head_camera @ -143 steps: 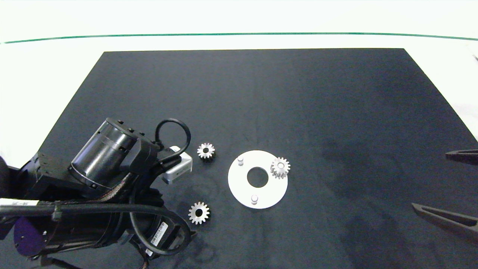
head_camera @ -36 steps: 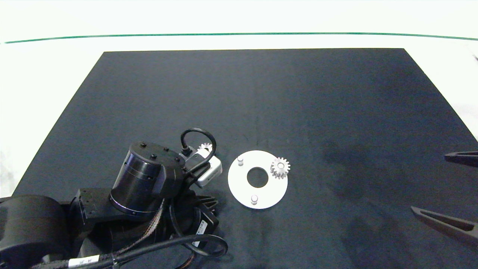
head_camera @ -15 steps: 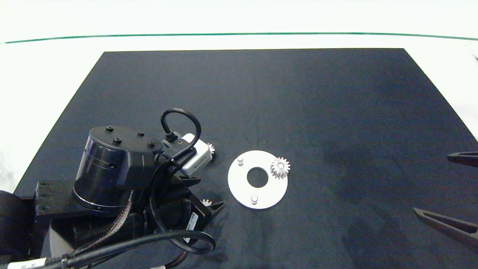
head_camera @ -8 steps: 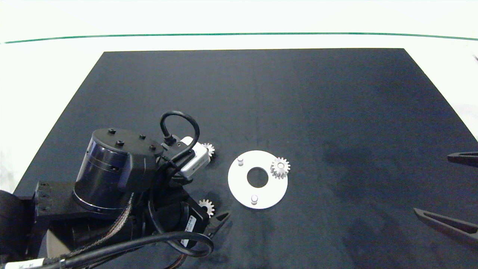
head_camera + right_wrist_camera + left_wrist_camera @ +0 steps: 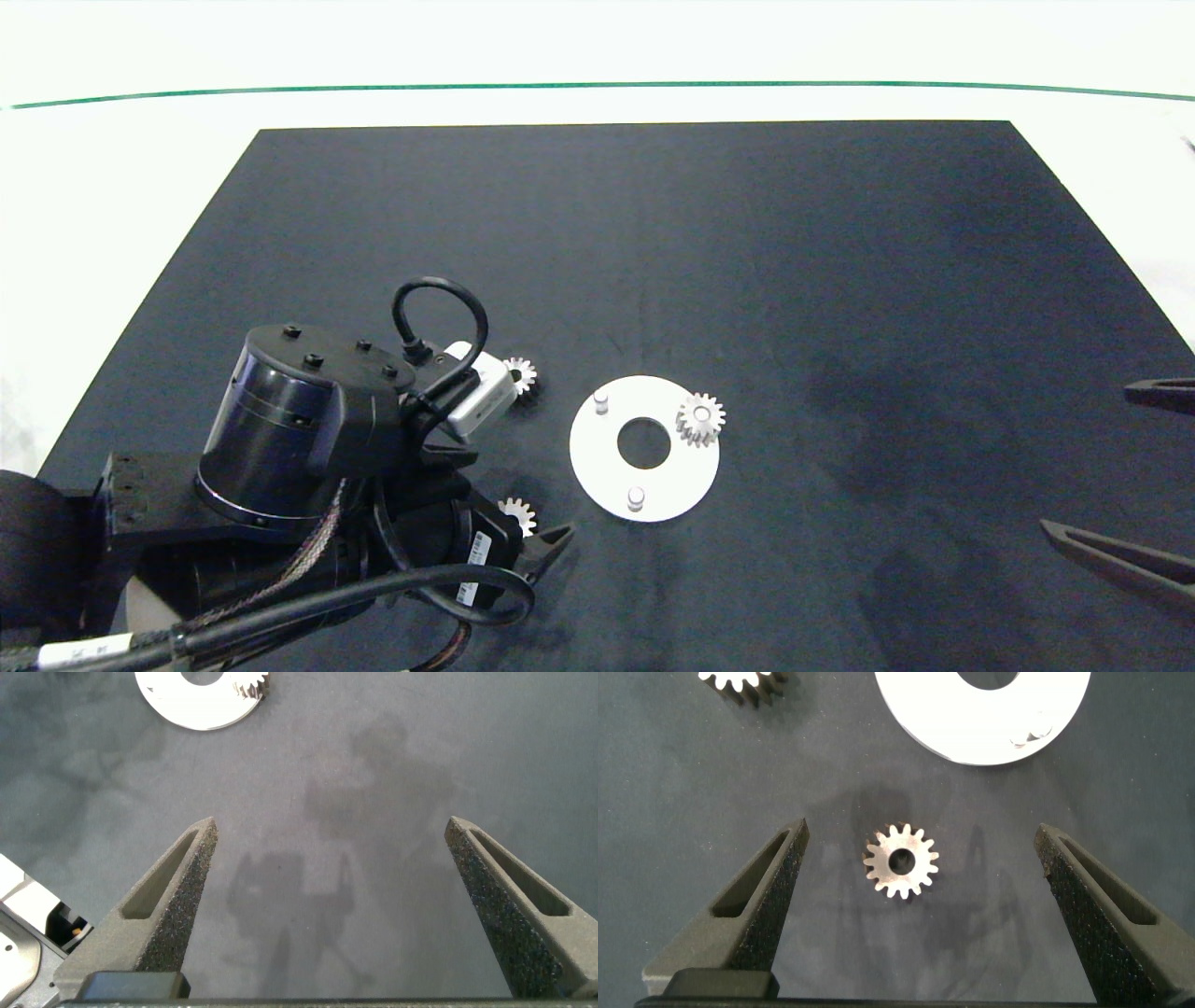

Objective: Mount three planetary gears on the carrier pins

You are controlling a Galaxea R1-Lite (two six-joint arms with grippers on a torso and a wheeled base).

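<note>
The white disc [image 5: 611, 471] lies mid-mat with its carrier pins; two pins [image 5: 601, 401] [image 5: 636, 497] are bare. One planetary gear [image 5: 701, 418] sits on the right-hand pin. A second gear [image 5: 523, 373] lies left of the disc, half hidden by my left wrist camera. The third gear [image 5: 901, 862] lies flat on the mat between the fingers of my left gripper [image 5: 923, 831], which is open and not touching it; the head view shows only part of this gear [image 5: 516, 514]. My right gripper [image 5: 330, 824] hangs open over bare mat at the right edge [image 5: 1083, 457].
A black mat [image 5: 653, 233] covers a white table, with a green line [image 5: 597, 85] along the far side. My bulky left arm [image 5: 280, 448] and its cable fill the mat's near-left corner. In the right wrist view the disc [image 5: 201, 705] is far off.
My left arm has shifted a little to the right, and part of the near gear now shows between its open fingers. The right arm, the disc and the gears have stayed put.
</note>
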